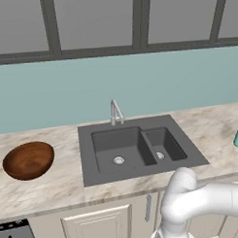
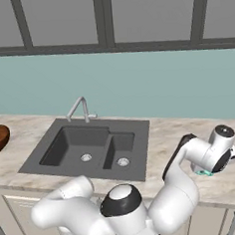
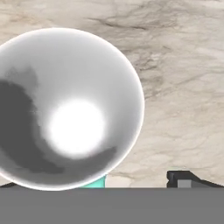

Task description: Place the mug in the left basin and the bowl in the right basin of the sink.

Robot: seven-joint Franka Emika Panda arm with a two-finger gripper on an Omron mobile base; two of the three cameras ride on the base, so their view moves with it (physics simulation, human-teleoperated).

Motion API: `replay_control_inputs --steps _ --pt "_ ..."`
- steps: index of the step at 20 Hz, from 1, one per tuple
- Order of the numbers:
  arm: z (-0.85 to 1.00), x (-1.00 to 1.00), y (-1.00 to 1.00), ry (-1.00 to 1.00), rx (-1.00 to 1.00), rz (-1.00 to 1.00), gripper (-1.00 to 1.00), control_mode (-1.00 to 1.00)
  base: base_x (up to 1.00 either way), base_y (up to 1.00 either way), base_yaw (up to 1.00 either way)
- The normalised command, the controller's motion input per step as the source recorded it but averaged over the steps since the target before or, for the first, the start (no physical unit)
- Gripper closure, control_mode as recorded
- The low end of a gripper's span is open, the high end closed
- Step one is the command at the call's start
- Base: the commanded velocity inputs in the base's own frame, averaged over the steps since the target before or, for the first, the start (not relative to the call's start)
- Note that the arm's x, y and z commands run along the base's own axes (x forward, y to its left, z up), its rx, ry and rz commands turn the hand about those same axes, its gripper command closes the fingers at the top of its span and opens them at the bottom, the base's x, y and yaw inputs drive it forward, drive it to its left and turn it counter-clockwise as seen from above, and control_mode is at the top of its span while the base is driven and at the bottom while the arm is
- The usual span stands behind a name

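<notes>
The wide, glossy reddish-brown wooden bowl [image 1: 28, 160] sits on the marbled worktop [image 1: 55, 184] left of the dark grey double-basin sink [image 1: 136, 147]. Right of the sink stands the small teal-green mug with white interior [image 3: 70, 109], directly beneath the gripper [image 2: 213, 167], whose jaws are spread fully apart, holding nothing.

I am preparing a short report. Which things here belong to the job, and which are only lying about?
Belonging to the job:
mug
bowl
left basin
right basin
sink
gripper, open above the mug

Only lying about:
faucet
marble counter
</notes>
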Motion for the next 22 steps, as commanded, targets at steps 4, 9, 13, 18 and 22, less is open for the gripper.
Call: replay_control_inputs --steps 4,9,13,18,22 --pt "-0.27 0.39 0.00 0.00 0.00 0.00 1.00 -1.00 0.00 0.00 0.00" --pt "-0.02 0.11 -0.01 0.00 0.00 0.00 1.00 -1.00 0.00 0.00 0.00" --pt "-0.04 0.08 0.00 0.00 0.00 0.00 1.00 -1.00 0.00 0.00 0.00" --pt "-0.01 0.06 0.10 0.00 0.00 0.00 1.00 -1.00 0.00 0.00 0.00" --pt "0.00 0.02 0.35 0.00 0.00 0.00 1.00 -1.00 0.00 0.00 0.00"
